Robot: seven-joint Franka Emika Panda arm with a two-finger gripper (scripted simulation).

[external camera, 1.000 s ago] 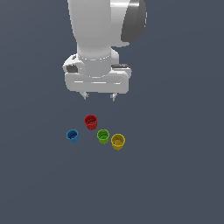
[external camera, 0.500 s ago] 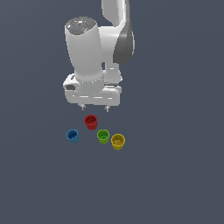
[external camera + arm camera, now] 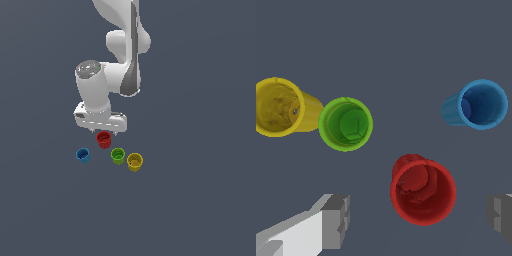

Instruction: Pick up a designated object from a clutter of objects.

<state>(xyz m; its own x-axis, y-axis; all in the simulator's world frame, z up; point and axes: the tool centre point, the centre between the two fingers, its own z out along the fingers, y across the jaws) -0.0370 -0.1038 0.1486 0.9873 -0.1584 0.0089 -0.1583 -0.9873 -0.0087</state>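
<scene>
Red cup [image 3: 103, 139]: one small round cup, upright, mouth open upward, standing on the dark grey floor [image 3: 200, 200]; in the wrist view [image 3: 423, 192] its sides are seen tapering toward the base. Position: directly beneath the gripper [image 3: 106, 133], at the back of the group in the exterior view. Companion items: blue cup [image 3: 83, 155] toward the exterior view's left, well apart from the red one; green cup [image 3: 118, 156] near the red one, in front of it and toward the exterior view's right; yellow cup [image 3: 134, 162] just beside the green one, further right. All four stand separate, none touching the red cup. Arm: white Panda arm [image 3: 122, 45] descending from the upper part of the exterior view, bent at the elbow, wrist pointing down so that the hand hangs low over the group. Fingers: spread wide, holding nothing; in the wrist view one grey fingertip [image 3: 336, 221] lies on one side of the red cup and the other at the opposite edge of the picture, with the cup between them, closer to neither by much, and clear floor on both sides. Contact with the cup: none visible.
</scene>
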